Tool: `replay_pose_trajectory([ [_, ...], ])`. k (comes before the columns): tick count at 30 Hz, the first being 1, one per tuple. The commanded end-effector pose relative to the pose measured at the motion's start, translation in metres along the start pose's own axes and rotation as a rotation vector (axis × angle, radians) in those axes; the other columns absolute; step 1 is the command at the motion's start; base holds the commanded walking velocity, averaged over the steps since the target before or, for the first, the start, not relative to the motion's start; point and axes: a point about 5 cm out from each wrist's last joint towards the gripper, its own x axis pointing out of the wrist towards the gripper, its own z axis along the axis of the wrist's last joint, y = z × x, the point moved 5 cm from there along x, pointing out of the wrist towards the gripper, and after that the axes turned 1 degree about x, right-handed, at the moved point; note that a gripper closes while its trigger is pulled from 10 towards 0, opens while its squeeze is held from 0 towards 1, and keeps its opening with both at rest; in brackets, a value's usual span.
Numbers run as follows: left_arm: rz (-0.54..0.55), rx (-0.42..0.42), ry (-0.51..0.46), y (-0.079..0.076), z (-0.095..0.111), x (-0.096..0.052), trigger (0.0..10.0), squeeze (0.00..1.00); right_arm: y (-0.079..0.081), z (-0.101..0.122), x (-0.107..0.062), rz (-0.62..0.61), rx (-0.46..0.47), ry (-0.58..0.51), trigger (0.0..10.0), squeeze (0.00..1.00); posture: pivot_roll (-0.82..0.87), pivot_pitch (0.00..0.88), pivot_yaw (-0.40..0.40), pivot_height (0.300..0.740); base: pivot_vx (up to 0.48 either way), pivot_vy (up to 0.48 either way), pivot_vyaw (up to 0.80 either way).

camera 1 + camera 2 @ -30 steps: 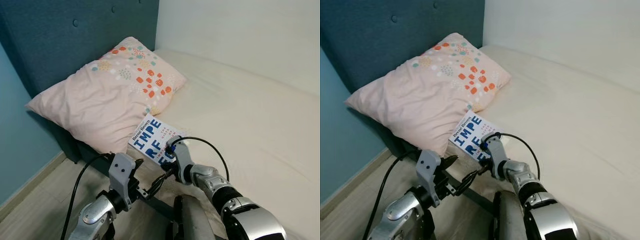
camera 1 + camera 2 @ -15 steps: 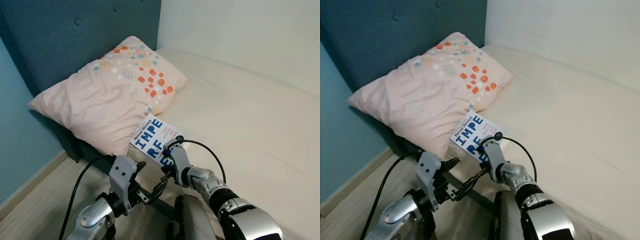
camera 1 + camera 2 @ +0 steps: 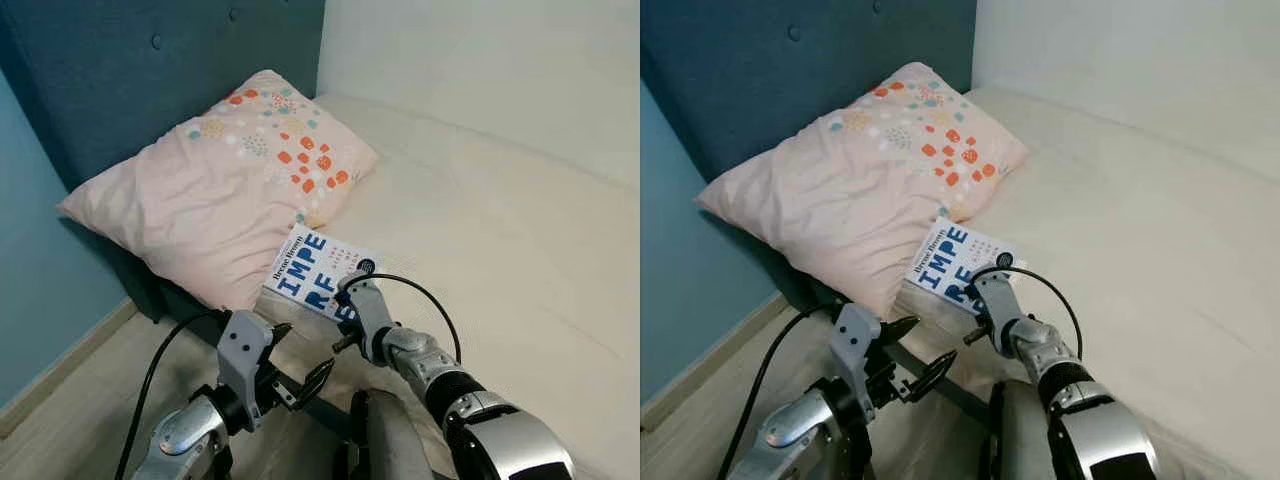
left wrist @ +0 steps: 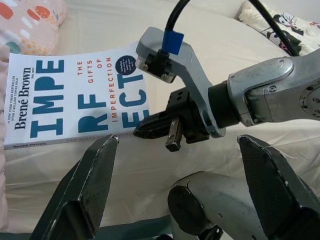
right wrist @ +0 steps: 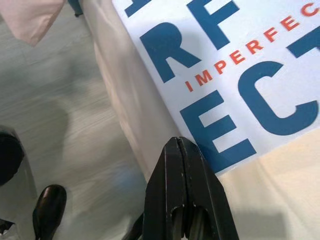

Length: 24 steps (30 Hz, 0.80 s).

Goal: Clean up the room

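- One book (image 3: 322, 272) is lying flat on the bed (image 3: 500, 230) near its edge, just beside the pillow (image 3: 215, 195), long axis running left to right.
- R gripper (image 5: 181, 150) is sitting nearer, fingers pressed together, tip at the book's near corner.
- L gripper (image 4: 175, 165) is hovering higher w/ fingers spread wide, off the mattress.

Bright, even, soft light; sharp head views; faint shadow under pillow (image 3: 215, 190) at 7 o'clock; floor in right wrist view blurred.

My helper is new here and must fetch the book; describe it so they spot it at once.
Start at the bed with the teal headboard. By the near edge, touching the pink spotted pillow, lies the book: flat, white-covered, with big blue letters, unlike the plain sheet around it.
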Motion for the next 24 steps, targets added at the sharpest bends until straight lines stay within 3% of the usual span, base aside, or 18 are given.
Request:
replay_pose_trajectory([
  [1,-0.011,-0.005,0.017,-0.002,-0.003,-0.002,10.0,0.0,-0.004,-0.003,-0.001,-0.015,0.008,0.006,10.0,0.0,0.07,0.279,-0.11,0.552,0.0,0.0,0.0],
  [4,-0.012,0.0,0.018,-0.001,-0.004,-0.002,10.0,0.0,-0.003,-0.002,-0.001,-0.011,0.006,0.003,10.0,0.0,0.07,0.274,-0.108,0.552,0.0,0.0,0.0],
  [10,0.03,0.009,0.039,0.009,-0.008,-0.005,10.0,0.0,0.015,0.011,0.002,0.101,0.083,-0.054,10.0,0.0,0.06,0.239,-0.101,0.552,0.0,0.0,0.0],
  [12,0.097,-0.006,0.068,0.022,-0.015,-0.009,10.0,0.0,0.029,0.025,0.002,0.202,0.159,-0.125,10.0,0.0,0.05,0.217,-0.095,0.552,0.0,0.0,0.0],
  [13,0.097,-0.006,0.068,0.022,-0.015,-0.009,10.0,0.0,0.029,0.025,0.002,0.202,0.159,-0.125,10.0,0.0,0.05,0.217,-0.095,0.552,0.0,0.0,0.0],
  [15,0.203,-0.007,0.095,0.041,-0.023,-0.014,10.0,0.0,0.032,0.039,-0.001,0.235,0.218,-0.211,10.0,0.0,0.04,0.175,-0.081,0.552,0.0,0.0,0.0],
  [16,0.203,-0.007,0.095,0.041,-0.023,-0.014,10.0,0.0,0.032,0.039,-0.001,0.235,0.218,-0.211,10.0,0.0,0.04,0.175,-0.081,0.552,0.0,0.0,0.0],
  [17,0.271,-0.006,0.109,0.052,-0.027,-0.016,10.0,0.0,0.028,0.045,-0.003,0.214,0.241,-0.258,10.0,0.0,0.03,0.159,-0.077,0.552,0.0,0.0,0.0],
  [18,0.271,-0.006,0.109,0.052,-0.027,-0.016,10.0,0.0,0.028,0.045,-0.003,0.214,0.241,-0.258,10.0,0.0,0.03,0.159,-0.077,0.552,0.0,0.0,0.0],
  [21,0.571,0.05,0.221,0.094,-0.051,-0.031,10.0,0.0,-0.008,0.048,-0.016,-0.052,0.215,-0.391,10.0,0.0,0.02,0.123,-0.062,0.552,0.0,0.0,0.0],
  [22,0.571,0.05,0.221,0.094,-0.051,-0.031,10.0,0.0,-0.008,0.048,-0.016,-0.052,0.215,-0.391,10.0,0.0,0.02,0.123,-0.062,0.552,0.0,0.0,0.0],
  [24,0.691,0.034,0.265,0.106,-0.061,-0.039,10.0,0.0,-0.023,0.04,-0.025,-0.187,0.2,-0.429,10.0,0.0,0.0,0.103,-0.055,0.552,0.0,0.0,0.0],
])
